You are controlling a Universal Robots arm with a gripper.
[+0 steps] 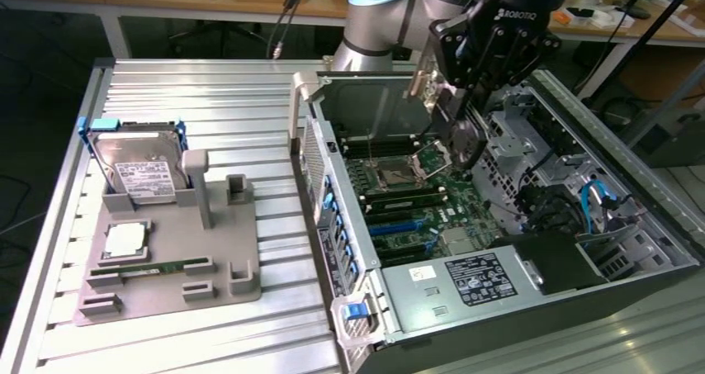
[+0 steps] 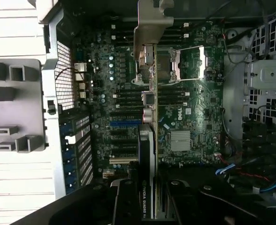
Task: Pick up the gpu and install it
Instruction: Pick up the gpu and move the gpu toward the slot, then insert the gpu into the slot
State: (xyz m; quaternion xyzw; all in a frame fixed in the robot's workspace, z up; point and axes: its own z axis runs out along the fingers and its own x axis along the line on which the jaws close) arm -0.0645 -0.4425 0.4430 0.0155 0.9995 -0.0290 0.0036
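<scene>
Exterior view: the gripper hangs over the open computer case, its fingers clenched on the gpu. The card is held tilted above the motherboard, near the CPU socket; I cannot tell whether its lower edge touches the board. On the exterior view's left, well apart from the case, a grey holder sits on the ribbed metal table. The silver hard drive stands upright in it and the green memory stick lies flat in a slot.

Wrist view: the gpu runs edge-on as a narrow strip from the gripper out over the motherboard. Its silvery bracket is at the far end (the card's label by the fingers reads NVIDIA QUADRO). The strip passes across the CPU socket and runs beside a small finned heatsink.
</scene>
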